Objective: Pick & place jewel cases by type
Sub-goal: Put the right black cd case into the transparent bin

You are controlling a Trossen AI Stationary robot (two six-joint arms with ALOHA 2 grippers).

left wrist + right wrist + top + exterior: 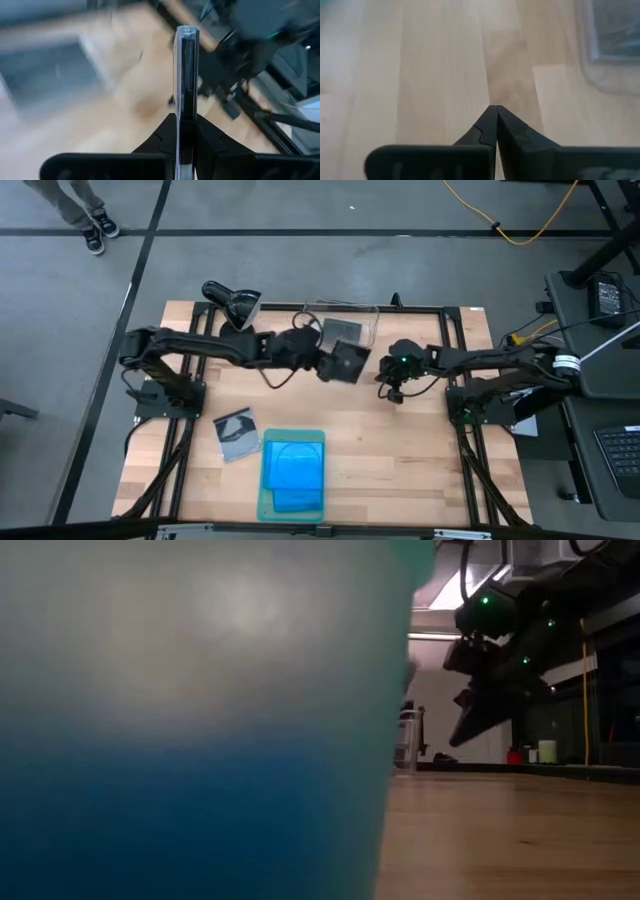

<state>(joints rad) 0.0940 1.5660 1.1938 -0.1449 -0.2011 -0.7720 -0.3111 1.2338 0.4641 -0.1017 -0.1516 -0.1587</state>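
Note:
My left gripper (326,365) reaches in from the table's left and is shut on a dark grey jewel case (346,363), held above the wood just in front of the clear bin (345,308). A second dark case (341,332) lies in that bin. A third grey case (237,433) lies flat on the table beside the pale green tray (266,498), in which blue cases (295,470) lie flat. My right gripper (394,387) hangs shut and holding nothing, to the right of the held case. My left gripper pinches the jewel case between its two fingers, one on each flat face, at the edge nearest the wrist (186,119). The fingers come from the table's left, slanting downward. The case (186,70) sticks out beyond the fingertips, seen edge-on, lifted clear of the table.
A black hand-held device (232,302) lies at the table's far left. Black frame rails (440,308) run along the table's far and side edges. In the low view the tray wall (200,720) fills most of the picture. Bare wood (400,460) lies to the right of the tray.

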